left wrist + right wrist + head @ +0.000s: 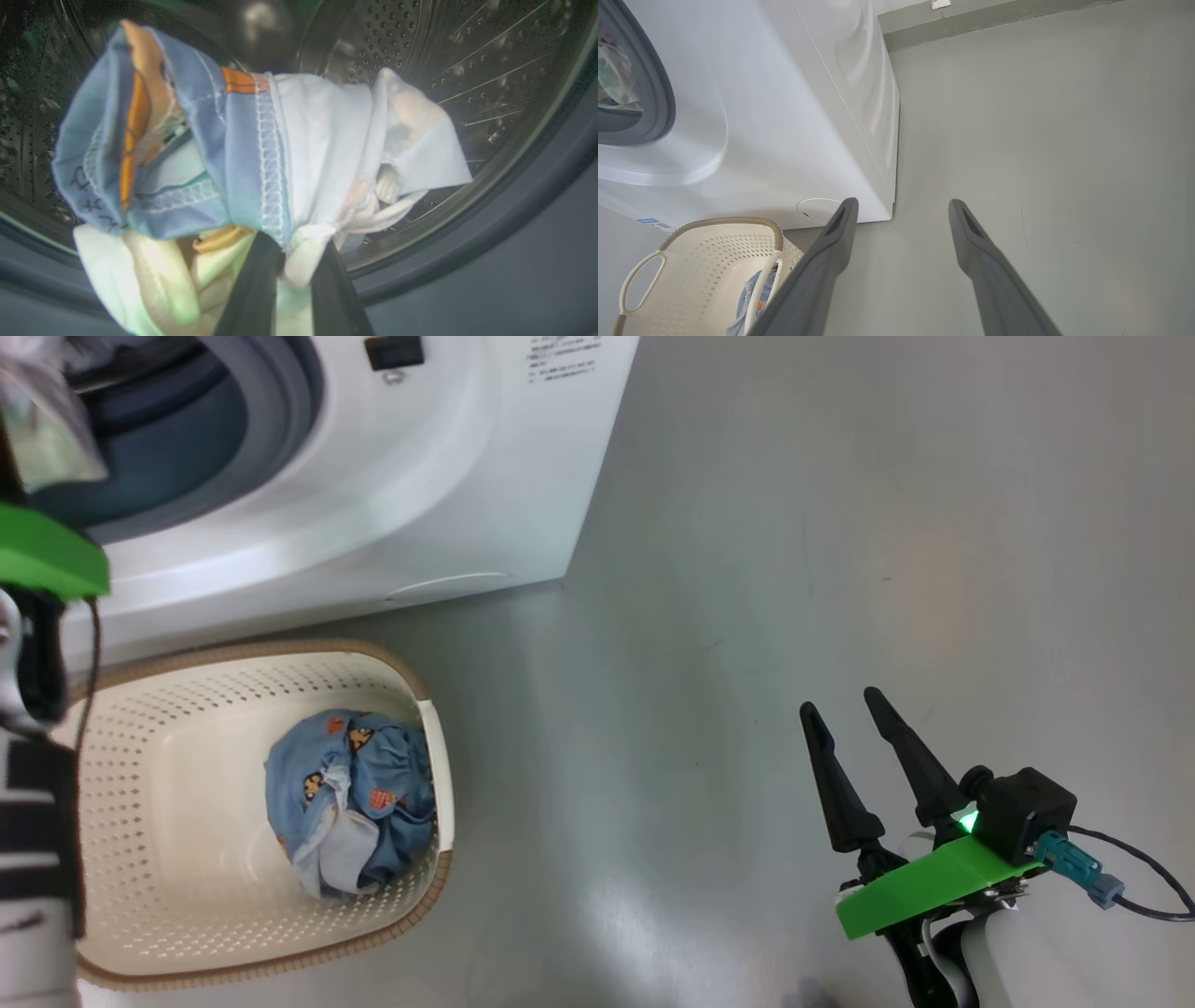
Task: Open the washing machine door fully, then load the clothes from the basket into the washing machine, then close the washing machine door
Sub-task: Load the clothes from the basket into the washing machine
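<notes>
Grey floor (747,616) sits under R fingers (836,784), spread wide w/ nothing; L fingers (252,289) pinch clothes (280,149) at the drum (467,70) mouth, drum straight ahead, blue bundle (373,775) waits down in basket (168,747).

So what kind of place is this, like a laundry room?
Likely a laundry area, perhaps a bare test room: a white front-loading washing machine stands on a plain grey floor, with a cream perforated basket holding printed blue clothes in front of it.
</notes>
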Robot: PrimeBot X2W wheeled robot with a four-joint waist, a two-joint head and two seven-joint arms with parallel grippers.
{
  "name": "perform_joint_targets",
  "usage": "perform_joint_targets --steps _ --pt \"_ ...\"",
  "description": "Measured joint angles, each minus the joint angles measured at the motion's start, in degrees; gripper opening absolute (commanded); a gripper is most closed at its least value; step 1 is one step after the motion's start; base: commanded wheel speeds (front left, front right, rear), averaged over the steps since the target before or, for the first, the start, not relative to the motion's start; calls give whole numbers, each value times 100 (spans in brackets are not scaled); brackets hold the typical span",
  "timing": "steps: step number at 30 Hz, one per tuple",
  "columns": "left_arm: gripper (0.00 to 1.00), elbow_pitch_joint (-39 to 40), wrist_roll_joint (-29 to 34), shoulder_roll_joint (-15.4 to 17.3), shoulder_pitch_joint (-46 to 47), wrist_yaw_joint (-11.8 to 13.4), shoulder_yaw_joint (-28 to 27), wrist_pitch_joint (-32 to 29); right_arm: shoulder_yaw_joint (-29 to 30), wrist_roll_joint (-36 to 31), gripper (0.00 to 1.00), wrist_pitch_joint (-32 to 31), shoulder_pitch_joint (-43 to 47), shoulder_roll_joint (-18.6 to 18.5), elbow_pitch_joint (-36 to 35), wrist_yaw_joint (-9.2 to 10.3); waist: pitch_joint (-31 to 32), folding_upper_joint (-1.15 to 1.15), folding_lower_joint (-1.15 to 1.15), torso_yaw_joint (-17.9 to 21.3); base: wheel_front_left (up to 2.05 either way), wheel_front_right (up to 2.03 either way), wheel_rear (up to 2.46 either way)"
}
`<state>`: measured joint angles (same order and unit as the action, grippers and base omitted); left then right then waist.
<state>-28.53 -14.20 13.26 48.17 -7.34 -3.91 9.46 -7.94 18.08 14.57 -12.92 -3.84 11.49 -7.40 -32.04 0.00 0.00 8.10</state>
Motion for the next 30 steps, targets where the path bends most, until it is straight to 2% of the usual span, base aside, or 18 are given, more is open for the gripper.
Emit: perform_joint_targets --steps 11,22,24,30 --pt "0 -923 -211 304 884 0 64 -370 -14 23 100 0 -2 23 -33 0 -313 0 0 123 0 0 0" --pt "0 -1491 -227 528 1875 0 458 -519 -33 24 100 0 -41 37 -70 0 -760 0 0 160 0 0 0" --pt "0 -1557 -167 653 2088 0 556 -296 -40 24 100 0 -126 52 -73 0 -877 0 0 174 0 0 0" --pt "0 -1631 -65 690 2397 0 731 249 -44 32 100 0 -139 54 -68 0 -1007 0 0 181 0 0 0"
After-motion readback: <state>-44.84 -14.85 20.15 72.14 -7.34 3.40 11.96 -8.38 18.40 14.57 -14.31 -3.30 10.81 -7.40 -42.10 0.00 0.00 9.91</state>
